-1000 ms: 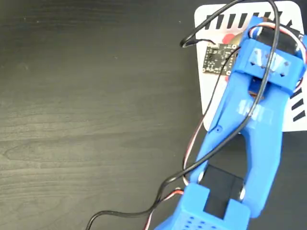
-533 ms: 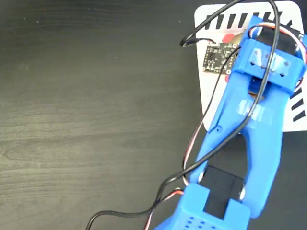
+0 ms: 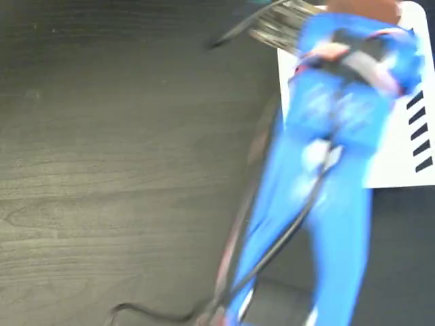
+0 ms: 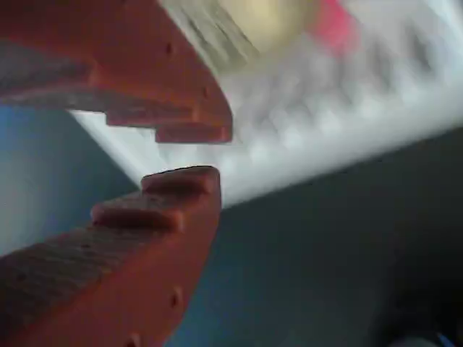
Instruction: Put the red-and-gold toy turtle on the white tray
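We are seeing the end effector (image 4: 194, 154) with its fingers nearly pressed together, pinching nothing. The red-and-gold toy turtle (image 4: 278, 20) is lying blurred on the white tray (image 4: 347, 108), apparently already delivered, above the dark desk (image 3: 122, 170).

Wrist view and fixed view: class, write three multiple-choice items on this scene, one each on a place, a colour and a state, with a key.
1. Where does the red-and-gold toy turtle lie?
A on the white tray
B on the dark table
C in a person's hand

2. What colour is the arm?
A green
B blue
C white

3. How is the tool?
A clamped on the turtle
B spread wide
C almost closed, empty

Key: 1 A, the wrist view shows the blurred turtle on white; 2 B, the fixed view shows a blue arm; 3 C, only a narrow gap between the fingertips, nothing in it.
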